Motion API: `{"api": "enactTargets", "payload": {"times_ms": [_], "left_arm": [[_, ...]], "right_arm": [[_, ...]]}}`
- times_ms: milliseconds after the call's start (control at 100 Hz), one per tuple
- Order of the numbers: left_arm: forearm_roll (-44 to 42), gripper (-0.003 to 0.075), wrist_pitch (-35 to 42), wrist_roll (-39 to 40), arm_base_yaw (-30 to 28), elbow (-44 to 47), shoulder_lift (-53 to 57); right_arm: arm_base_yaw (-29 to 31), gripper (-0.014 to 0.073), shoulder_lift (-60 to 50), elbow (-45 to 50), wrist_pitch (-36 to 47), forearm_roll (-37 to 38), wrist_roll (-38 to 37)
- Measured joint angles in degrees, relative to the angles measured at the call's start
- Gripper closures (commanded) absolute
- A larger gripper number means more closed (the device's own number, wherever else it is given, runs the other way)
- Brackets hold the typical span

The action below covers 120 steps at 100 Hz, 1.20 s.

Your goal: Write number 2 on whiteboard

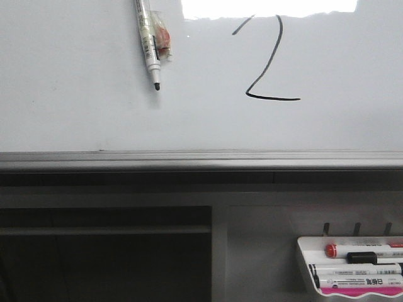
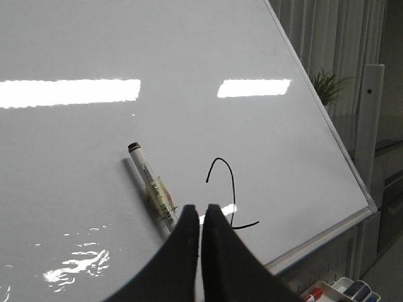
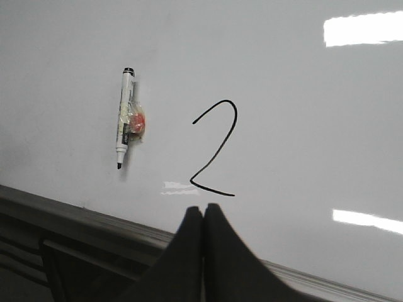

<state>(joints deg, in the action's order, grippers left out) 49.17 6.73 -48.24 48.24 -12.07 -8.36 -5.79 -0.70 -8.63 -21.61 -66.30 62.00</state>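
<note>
A thin black number 2 is drawn on the whiteboard; it also shows in the left wrist view and the right wrist view. A white marker with a black tip sticks to the board left of the 2, tip down, with a reddish lump taped to it. It shows in both wrist views too. My left gripper is shut and empty, back from the board. My right gripper is shut and empty, below the 2. Neither gripper shows in the front view.
A grey metal ledge runs along the board's lower edge. A small white marker tray with several markers hangs at the lower right. A bright glare patch covers the top of the 2. A dark recess lies below left.
</note>
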Motion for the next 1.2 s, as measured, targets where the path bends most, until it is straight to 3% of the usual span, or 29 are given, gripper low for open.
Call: {"api": "enactTargets", "payload": {"times_ms": [900, 970, 1050, 1200], "left_arm": [[0.2, 0.0740, 0.5, 0.1, 0.0, 0.4, 0.2], [-4.9, 0.0740, -0.1, 3.5, -1.6, 0.8, 0.2], [-13.2, 0.0740, -0.8, 12.5, -6.1, 1.6, -0.1], [-28.5, 0.0740, -3.3, 29.7, -19.9, 3.4, -0.5]], "right_arm": [[0.0, 0.0660, 0.0, 0.0, 0.4, -0.3, 0.0], [0.0, 0.0660, 0.0, 0.0, 0.5, -0.3, 0.0], [0.0, 0.0660, 0.0, 0.0, 0.7, -0.3, 0.0], [0.0, 0.0660, 0.0, 0.0, 0.8, -0.3, 0.0]]}}
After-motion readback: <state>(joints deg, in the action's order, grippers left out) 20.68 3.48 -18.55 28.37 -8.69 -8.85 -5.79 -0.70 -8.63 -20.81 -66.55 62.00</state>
